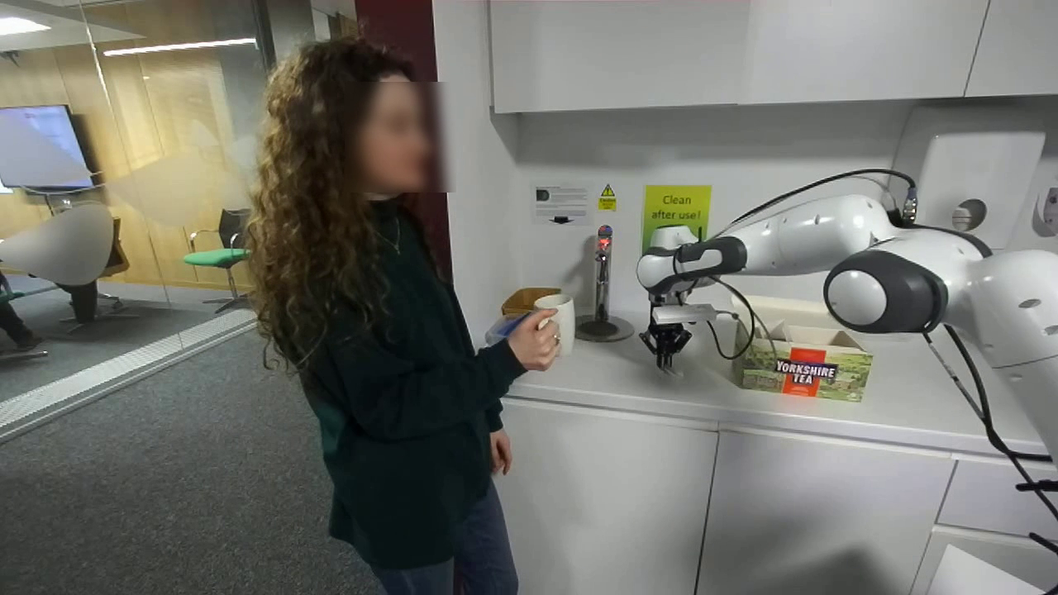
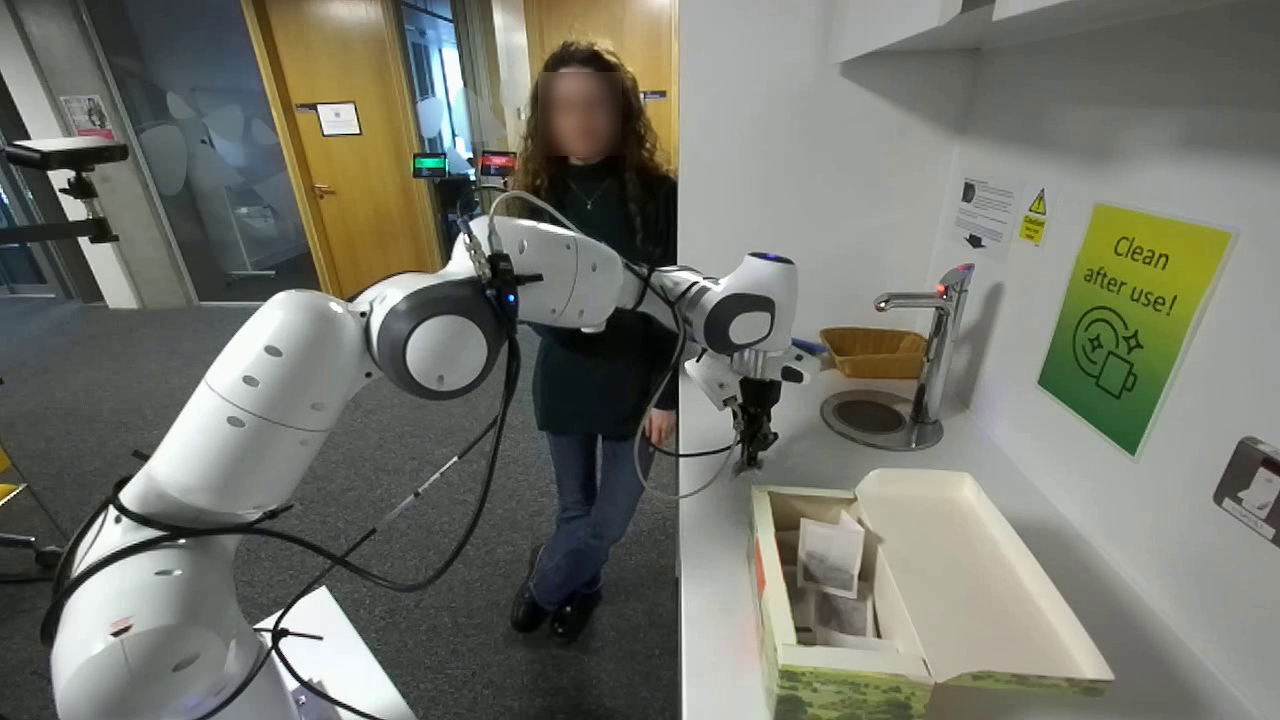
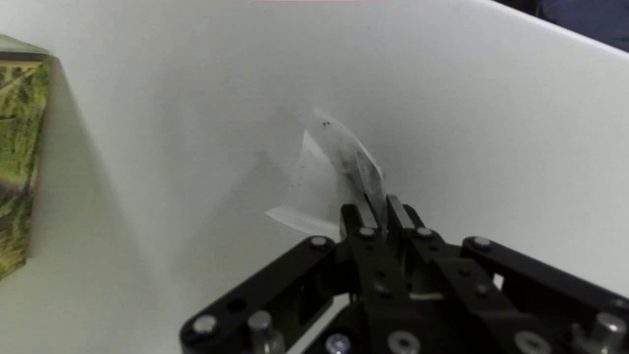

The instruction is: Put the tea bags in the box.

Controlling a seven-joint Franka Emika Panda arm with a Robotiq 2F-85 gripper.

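Two fingers (image 3: pixel 367 246) pinch a tea bag (image 3: pixel 350 164) over the white counter (image 3: pixel 491 147), beside the grey-carpeted floor (image 1: pixel 165 463).

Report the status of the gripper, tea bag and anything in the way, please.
Gripper pinching a tea bag, low over the counter. Box open, lid folded back, more tea bags inside. Box wall likely needs clearing; person with mug stands nearby.
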